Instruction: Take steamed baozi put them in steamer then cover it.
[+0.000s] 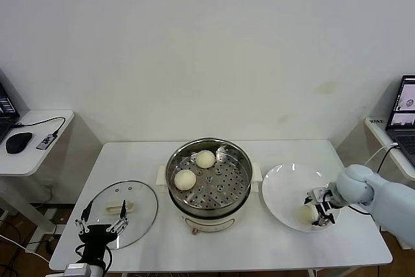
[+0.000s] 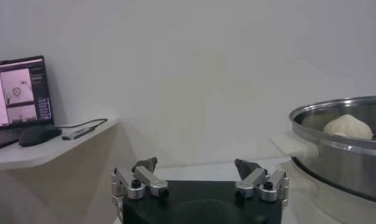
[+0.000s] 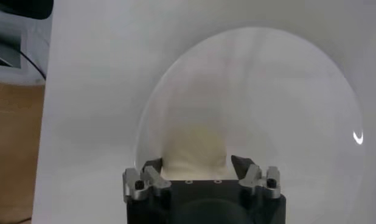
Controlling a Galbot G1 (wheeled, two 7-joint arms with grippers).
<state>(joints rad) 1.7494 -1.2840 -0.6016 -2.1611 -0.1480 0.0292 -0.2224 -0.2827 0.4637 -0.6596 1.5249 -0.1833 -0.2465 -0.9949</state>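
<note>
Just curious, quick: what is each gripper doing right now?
Left gripper: open, empty, parked near the cover.
Right gripper: fingers on either side of a baozi on the plate; grip cannot be told.

A white table (image 1: pixel 130 160) is standing against a plain white wall (image 1: pixel 207 43). A flat white plate (image 1: pixel 285 183) is sitting on the table's right side. Off to the left, a low side desk (image 1: pixel 39 150) is carrying a black mouse (image 1: pixel 19 141), with a cable (image 1: pixel 39 122) and a small adapter (image 1: pixel 45 141) lying just beside it, and a screen edge (image 1: pixel 5 105) is peeking in at the frame's border. At the far right, a laptop (image 1: pixel 405 105) is glowing on another desk (image 1: pixel 382 137). Brown floor (image 1: pixel 26 238) is showing below the left desk.
</note>
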